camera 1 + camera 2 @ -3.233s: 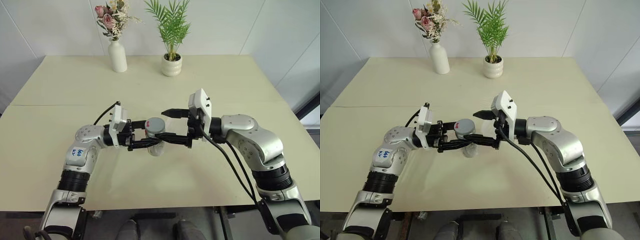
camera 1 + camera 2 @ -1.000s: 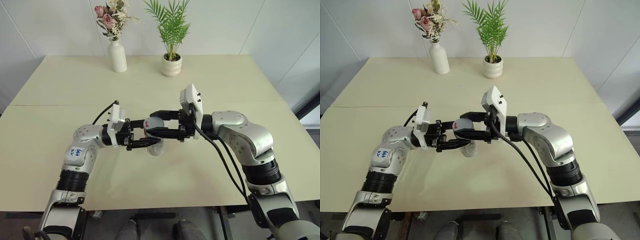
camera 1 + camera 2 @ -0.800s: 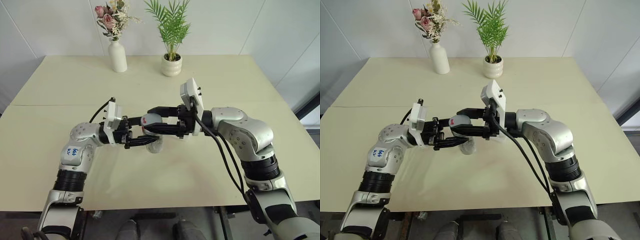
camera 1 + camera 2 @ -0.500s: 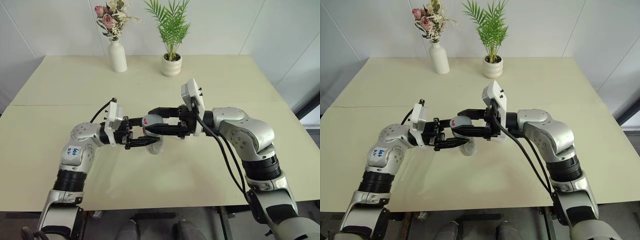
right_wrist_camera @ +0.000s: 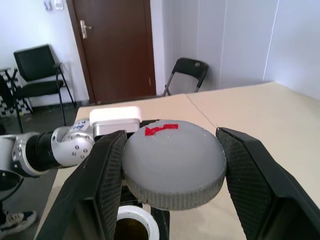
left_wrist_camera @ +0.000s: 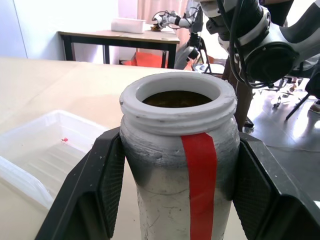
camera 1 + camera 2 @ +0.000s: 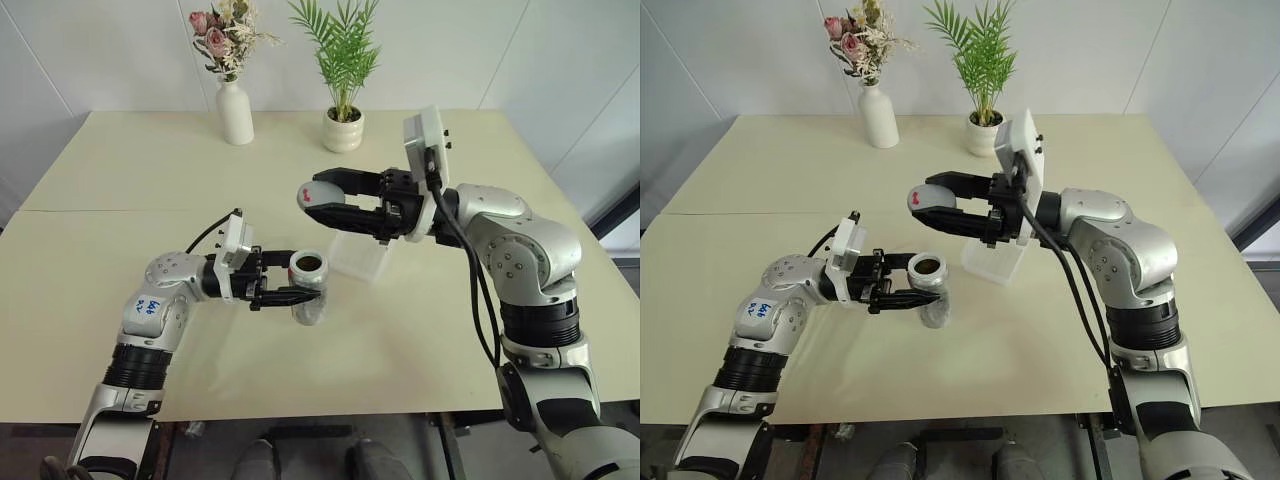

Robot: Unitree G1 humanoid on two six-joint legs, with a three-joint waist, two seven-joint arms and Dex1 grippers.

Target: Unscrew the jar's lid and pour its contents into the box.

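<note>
With the round grey lid [image 7: 318, 192] off and pinched in the right jaws [image 7: 322, 196], unscrewing's done. Left jaws [image 7: 300, 282] clamp the small silvery-white red-striped jar [image 7: 308, 287] upright w/ mouth open, brown contents [image 6: 172, 99] inside (looks dark). Clear shallow plastic box [image 7: 357, 258] sits on the counter just beyond the left jaws, below the right ones. Left: tip jar over box, pour.

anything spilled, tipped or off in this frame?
Nothing stands out. The jar stands upright and open in the left gripper, brown contents inside. The right gripper holds the lid clear above it. No spill shows on the table beside the box.
</note>
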